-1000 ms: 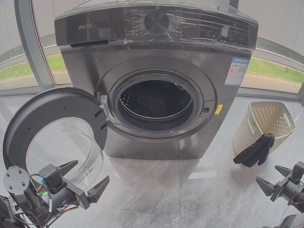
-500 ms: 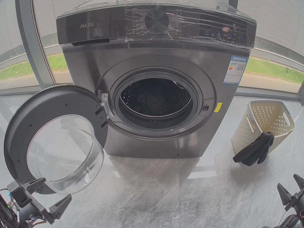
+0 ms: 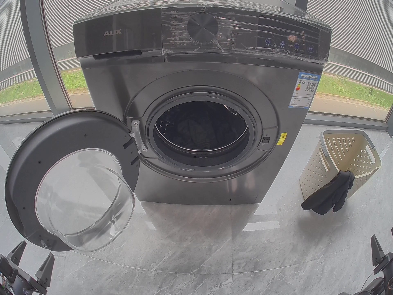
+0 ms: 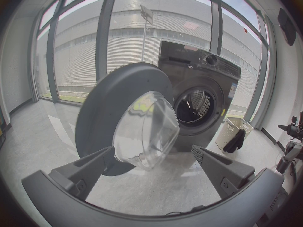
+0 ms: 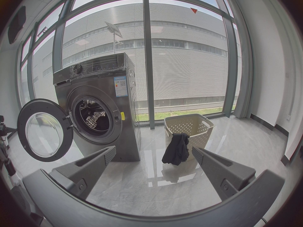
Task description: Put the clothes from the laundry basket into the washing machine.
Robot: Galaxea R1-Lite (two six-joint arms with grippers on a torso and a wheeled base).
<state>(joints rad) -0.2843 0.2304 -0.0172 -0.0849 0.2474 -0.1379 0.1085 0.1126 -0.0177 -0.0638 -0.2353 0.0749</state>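
A dark garment drapes over the near rim of the laundry basket, right of the washing machine. The left pincer and right pincer sit released, empty. The right should probably pinch the bunched cloth at the rim, lifting clear.

The grey front-loading washing machine stands with its round, glass-windowed door swung wide open on the left, and dark clothes lie in its drum. To the machine's right stands the cream perforated laundry basket. 1 black garment hangs over the basket's near rim, down its outer wall.
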